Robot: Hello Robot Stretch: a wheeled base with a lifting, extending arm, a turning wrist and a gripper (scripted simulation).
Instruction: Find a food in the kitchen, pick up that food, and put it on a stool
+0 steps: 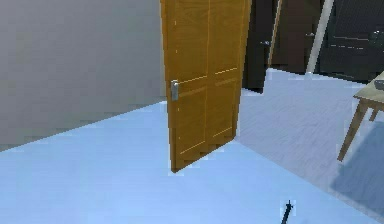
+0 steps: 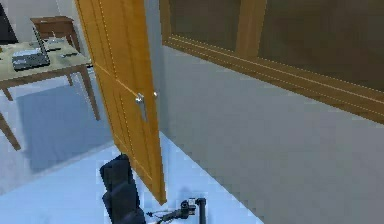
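A dark gripper body (image 2: 120, 190) sits low in the arm side view, left of the middle, just in front of the open door's foot. I cannot make out its far end, so I cannot tell whether it holds anything. A few small dark parts (image 2: 188, 209) lie to its right near the bottom edge.
An orange panelled door (image 1: 206, 75) stands open on the blue floor (image 1: 90, 180), and its edge (image 2: 128, 95) is close by. A wooden table (image 2: 45, 68) carries dark items, and its corner (image 1: 368, 100) is at the forward view's right. A grey wall (image 2: 270, 140) runs under a wood-framed window (image 2: 270, 40). Dark doors (image 1: 350, 40) stand beyond.
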